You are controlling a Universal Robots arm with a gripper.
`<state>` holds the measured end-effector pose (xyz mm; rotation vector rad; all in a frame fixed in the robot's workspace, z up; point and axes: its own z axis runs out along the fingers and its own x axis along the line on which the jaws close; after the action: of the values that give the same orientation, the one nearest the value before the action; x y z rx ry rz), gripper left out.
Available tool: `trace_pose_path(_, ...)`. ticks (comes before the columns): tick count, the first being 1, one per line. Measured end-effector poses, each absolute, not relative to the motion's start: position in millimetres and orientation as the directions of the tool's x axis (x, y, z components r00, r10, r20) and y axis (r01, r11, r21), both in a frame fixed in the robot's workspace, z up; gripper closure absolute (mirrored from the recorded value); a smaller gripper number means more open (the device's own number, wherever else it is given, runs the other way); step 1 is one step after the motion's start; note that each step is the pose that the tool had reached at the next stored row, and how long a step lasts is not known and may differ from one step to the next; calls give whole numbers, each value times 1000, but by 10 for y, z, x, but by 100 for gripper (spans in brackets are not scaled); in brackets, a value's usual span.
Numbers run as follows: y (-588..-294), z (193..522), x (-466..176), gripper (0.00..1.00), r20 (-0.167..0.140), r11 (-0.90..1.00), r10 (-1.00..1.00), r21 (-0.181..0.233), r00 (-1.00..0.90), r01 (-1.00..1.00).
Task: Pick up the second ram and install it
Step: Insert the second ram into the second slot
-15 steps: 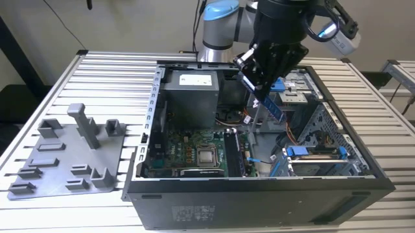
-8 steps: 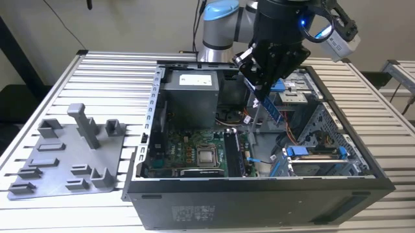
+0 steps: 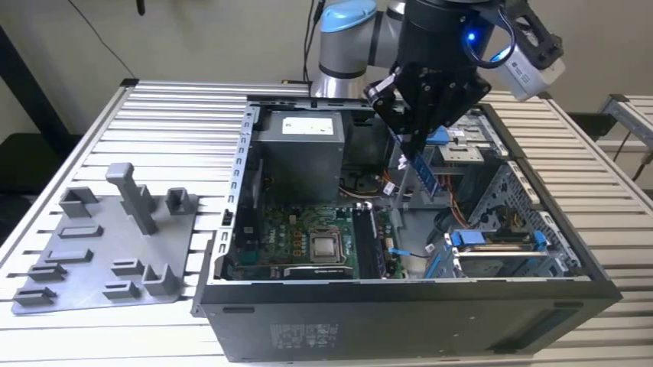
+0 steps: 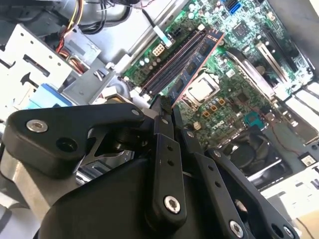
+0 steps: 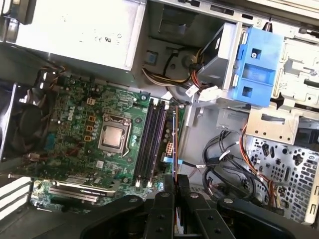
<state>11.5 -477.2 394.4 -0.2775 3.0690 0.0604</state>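
Note:
The second ram (image 3: 423, 172) is a thin dark stick with a blue tint. It hangs on edge under my gripper (image 3: 408, 138), above the open PC case (image 3: 408, 321). My gripper is shut on its upper end. In the second wrist view the second ram (image 4: 199, 59) reaches out from my gripper (image 4: 167, 107) over the motherboard, beside the long black memory slots (image 4: 172, 62). In the first wrist view the second ram (image 5: 175, 139) appears edge-on as a thin line. It lies just to one side of the memory slots (image 5: 152, 144) and rises from my gripper (image 5: 174, 181).
A grey plastic tray (image 3: 112, 245) with upright posts lies on the slatted table at the exterior view's left. Inside the case are the power supply (image 3: 301, 145), the processor socket (image 3: 326, 246), a blue drive bracket (image 5: 259, 69) and loose cables (image 5: 224, 159) close to the slots.

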Motion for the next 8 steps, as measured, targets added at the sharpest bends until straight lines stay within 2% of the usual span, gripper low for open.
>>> trace_pose_path(8, -4771, 3922, 93, 86, -63, 995, -95, 34, -994, -97)
